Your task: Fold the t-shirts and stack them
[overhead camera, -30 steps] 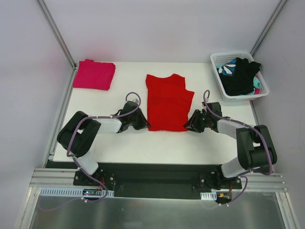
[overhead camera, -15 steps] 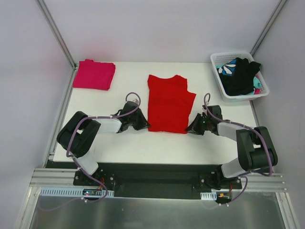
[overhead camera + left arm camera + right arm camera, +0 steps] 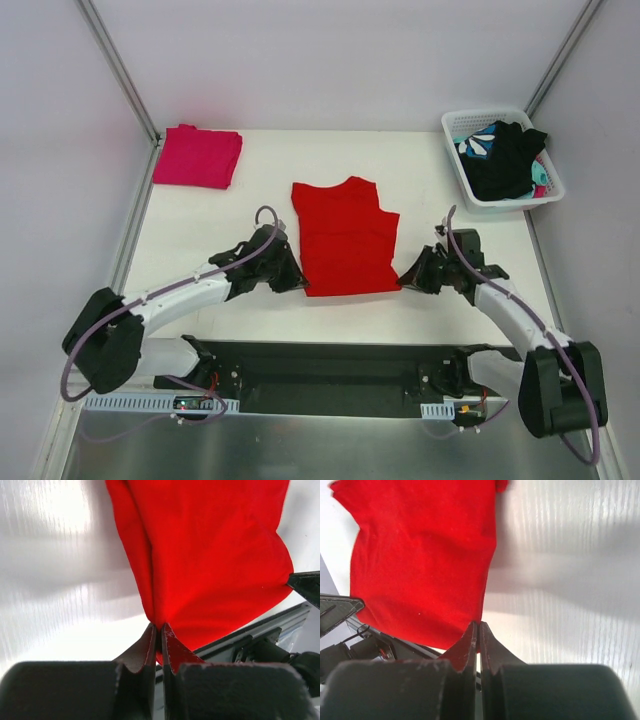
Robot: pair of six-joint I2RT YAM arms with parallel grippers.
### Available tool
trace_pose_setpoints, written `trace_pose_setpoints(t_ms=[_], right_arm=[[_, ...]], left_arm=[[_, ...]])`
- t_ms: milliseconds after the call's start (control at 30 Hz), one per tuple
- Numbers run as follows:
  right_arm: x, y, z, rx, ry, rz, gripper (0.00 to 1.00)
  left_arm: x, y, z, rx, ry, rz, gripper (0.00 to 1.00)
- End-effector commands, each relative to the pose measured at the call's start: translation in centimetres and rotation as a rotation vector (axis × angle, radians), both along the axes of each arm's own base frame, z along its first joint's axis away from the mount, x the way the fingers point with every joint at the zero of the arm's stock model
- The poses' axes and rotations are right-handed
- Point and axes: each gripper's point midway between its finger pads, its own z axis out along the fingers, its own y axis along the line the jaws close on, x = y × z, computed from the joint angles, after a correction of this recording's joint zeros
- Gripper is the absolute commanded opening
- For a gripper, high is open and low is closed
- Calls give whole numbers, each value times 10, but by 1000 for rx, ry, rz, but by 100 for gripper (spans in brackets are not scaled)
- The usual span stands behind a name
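"Where's the red t-shirt?"
"Spread mid-bench. The left jaws are clamped tight on one near hem corner and the right jaws on the other."
"Will that hold?"
"It's soft, light cloth, so I'd expect sagging between them, and the corners look like the right place to grip"

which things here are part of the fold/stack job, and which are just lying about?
Job: red t-shirt, near corners pinched by left gripper and right gripper; folded pink t-shirt; black garment and teal-patterned garment.
Lying about: white basket holding those two; table.
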Motion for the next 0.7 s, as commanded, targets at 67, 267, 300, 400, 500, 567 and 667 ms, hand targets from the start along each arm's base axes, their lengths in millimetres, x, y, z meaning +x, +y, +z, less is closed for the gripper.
trace_pose_setpoints(t_ms=[67,267,300,400,500,567,667], right_arm=[[-30,-19,28,-69,-52,-24,1],[-39,-22,53,-78,-53,-24,1],[-37,-22,57,-78,-65,-28,1],[-26,-23,72,-91,-103,-39,1],[-9,-25,89,-113,-143,-39,1],[2,-24,92,-126,-134,-35,1],[24,-21,102,-136,-155,-28,1]], left_arm=[[-25,27,19,87,17,63,0],[-25,24,52,62,-23,67,0],[-25,24,55,60,-27,64,0],[-15,32,69,97,-80,94,0],[-2,37,85,119,-131,118,0],[12,39,95,132,-155,133,0],[32,44,101,150,-163,162,0]])
